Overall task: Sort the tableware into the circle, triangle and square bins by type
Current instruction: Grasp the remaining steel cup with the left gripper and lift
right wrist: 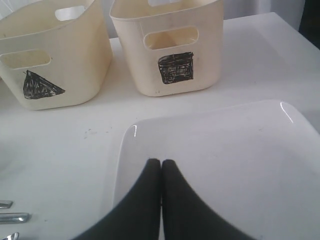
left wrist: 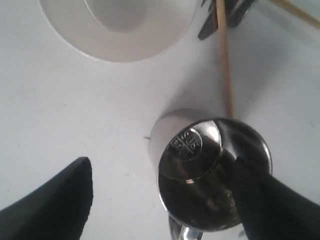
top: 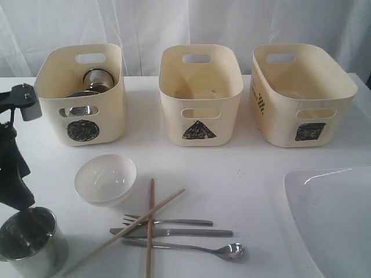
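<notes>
Steel cup (top: 32, 240) at spread L claw (left wrist: 162, 160); R claw (right wrist: 161, 163) closed.

Three cream bins were counted: circle bin (top: 58, 110), triangle bin (top: 174, 116), square bin (top: 278, 121). One steel cup (top: 29, 243) was counted outside the bins. More steelware (top: 95, 78) was seen inside the circle bin; its number could not be told. One small white bowl (top: 105, 178) was logged. Two wooden chopsticks (top: 149, 255) were counted. One fork (top: 179, 221), one knife (top: 185, 232) and one spoon (top: 197, 248) were noted, three cutlery pieces in all. One large white plate (top: 330, 220) was counted
</notes>
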Robot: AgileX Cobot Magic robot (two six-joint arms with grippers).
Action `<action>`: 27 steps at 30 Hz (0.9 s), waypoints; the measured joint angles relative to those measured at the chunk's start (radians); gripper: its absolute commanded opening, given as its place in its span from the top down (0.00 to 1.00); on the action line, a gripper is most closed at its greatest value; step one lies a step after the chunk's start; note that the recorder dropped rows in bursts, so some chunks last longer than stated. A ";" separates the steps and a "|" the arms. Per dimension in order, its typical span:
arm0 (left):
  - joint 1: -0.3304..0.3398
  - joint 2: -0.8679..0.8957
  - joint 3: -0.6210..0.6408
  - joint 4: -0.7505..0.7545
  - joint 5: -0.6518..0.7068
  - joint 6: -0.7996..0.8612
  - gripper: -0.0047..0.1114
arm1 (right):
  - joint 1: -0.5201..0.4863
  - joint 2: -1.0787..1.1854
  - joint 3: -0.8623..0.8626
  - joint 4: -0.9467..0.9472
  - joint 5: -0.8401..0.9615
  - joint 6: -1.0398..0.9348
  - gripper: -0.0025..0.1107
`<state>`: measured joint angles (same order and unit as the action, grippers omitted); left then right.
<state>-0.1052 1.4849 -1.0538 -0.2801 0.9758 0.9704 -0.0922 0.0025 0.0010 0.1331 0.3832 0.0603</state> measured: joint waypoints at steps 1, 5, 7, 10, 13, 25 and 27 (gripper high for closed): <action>0.000 0.010 0.000 0.010 0.005 0.008 0.34 | 0.000 0.000 0.000 0.000 0.000 0.000 0.98; 0.000 0.047 0.010 0.009 0.013 0.020 0.37 | 0.000 0.000 0.000 0.000 0.000 0.000 0.98; 0.000 0.067 0.023 -0.011 0.004 0.025 0.37 | 0.000 0.000 0.000 0.000 0.000 0.000 0.98; 0.000 0.099 0.054 -0.041 -0.019 0.041 0.37 | 0.000 0.000 0.000 0.000 0.000 0.000 0.98; 0.000 0.127 0.079 -0.059 -0.034 0.055 0.37 | 0.000 0.000 0.000 0.000 0.000 0.000 0.98; 0.000 0.183 0.121 -0.061 -0.108 0.081 0.82 | 0.000 0.000 0.000 0.000 0.000 0.000 0.98; 0.000 0.185 0.121 -0.050 -0.106 0.081 0.96 | 0.000 0.000 0.000 0.000 0.000 0.000 0.98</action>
<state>-0.1052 1.6702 -0.9330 -0.3304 0.8702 1.0515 -0.0922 0.0025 0.0010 0.1331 0.3832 0.0603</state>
